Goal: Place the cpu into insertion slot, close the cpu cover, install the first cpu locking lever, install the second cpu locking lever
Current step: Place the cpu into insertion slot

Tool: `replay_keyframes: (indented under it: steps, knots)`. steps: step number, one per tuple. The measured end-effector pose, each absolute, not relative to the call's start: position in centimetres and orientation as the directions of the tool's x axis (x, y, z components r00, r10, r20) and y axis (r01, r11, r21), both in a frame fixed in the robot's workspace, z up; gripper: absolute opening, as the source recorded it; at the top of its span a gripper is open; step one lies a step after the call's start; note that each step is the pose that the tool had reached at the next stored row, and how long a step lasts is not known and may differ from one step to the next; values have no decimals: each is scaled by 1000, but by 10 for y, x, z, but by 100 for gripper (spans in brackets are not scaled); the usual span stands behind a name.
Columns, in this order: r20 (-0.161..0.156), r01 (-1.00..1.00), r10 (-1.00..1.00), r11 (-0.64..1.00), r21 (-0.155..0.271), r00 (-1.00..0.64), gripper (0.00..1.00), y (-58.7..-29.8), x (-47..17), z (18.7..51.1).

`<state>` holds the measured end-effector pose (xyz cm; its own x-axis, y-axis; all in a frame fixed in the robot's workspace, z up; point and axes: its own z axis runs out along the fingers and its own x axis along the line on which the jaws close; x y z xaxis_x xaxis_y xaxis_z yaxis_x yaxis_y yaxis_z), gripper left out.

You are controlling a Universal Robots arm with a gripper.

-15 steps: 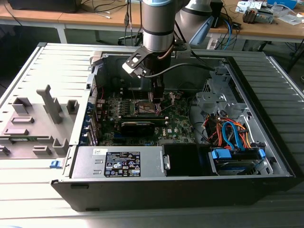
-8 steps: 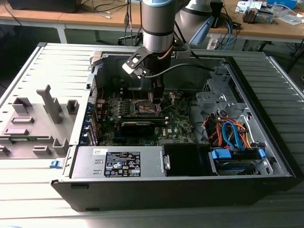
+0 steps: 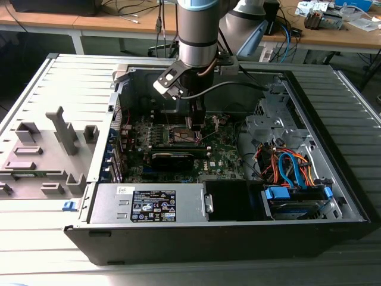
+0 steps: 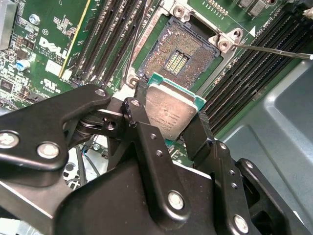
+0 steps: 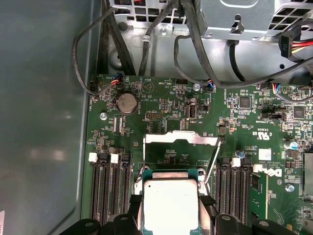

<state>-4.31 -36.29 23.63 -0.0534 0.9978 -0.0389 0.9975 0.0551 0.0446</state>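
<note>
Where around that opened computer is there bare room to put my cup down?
The slatted grey table is bare on the exterior view's right of the black computer case, and in front of the grey fixture. Inside it is crowded: orange and blue cables, green circuit board, and the gripper holding the silver square cpu.

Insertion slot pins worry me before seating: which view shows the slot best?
The second wrist view: the insertion slot lies open, pins and rim plain. In the first wrist view the cpu covers it; in the exterior view the gripper stands over it.
</note>
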Motion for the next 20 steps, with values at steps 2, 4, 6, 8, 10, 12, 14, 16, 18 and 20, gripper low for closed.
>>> replay_keyframes:
  steps: [2,4,6,8,10,12,14,16,18,20]
  knots:
    - [-39,997,998,55,45,-53,55,-363,-43,236]
    - [-39,997,998,55,45,-53,55,-363,-43,236]
    - [-39,997,998,55,45,-53,55,-363,-43,235]
    - [-39,997,998,55,45,-53,55,-363,-43,234]
    - [-39,997,998,55,45,-53,55,-363,-43,234]
    - [-39,997,998,55,45,-53,55,-363,-43,234]
    - [-39,997,998,55,45,-53,55,-363,-43,233]
    - [-39,997,998,55,45,-53,55,-363,-43,233]
    - [-39,997,998,55,45,-53,55,-363,-43,232]
    - [-39,997,998,55,45,-53,55,-363,-43,232]
